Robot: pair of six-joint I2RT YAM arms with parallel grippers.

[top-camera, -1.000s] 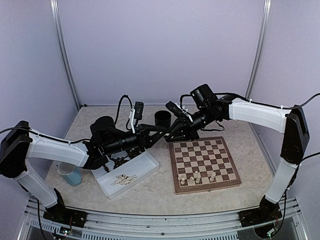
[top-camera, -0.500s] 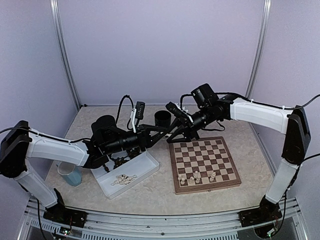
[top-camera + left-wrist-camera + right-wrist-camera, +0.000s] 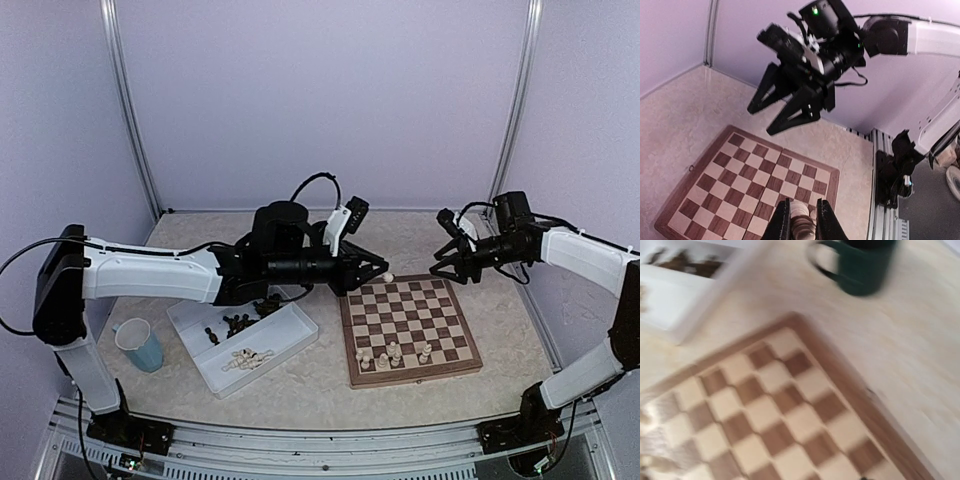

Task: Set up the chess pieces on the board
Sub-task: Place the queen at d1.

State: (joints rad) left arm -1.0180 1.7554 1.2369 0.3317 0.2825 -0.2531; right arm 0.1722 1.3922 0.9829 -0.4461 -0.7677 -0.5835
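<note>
The board [image 3: 410, 322] lies on the bench [image 3: 300, 388] just right of the white tray [image 3: 290, 335]. It carries only a few cream pieces [image 3: 395, 355] near its front edge, and the dark pieces [image 3: 240, 323] and other cream ones lie in the tray, so setup looks barely begun. The left gripper [image 3: 380, 277], fingers clamped on a cream piece [image 3: 801, 225], hovers at the board's far left corner. The right gripper [image 3: 761, 121], fingers apart, hangs near the far right corner, with bare squares between.

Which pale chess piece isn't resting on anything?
The pale piece pinched in the left gripper above the board; the others stand on the board's near rows or lie in the white tray.
</note>
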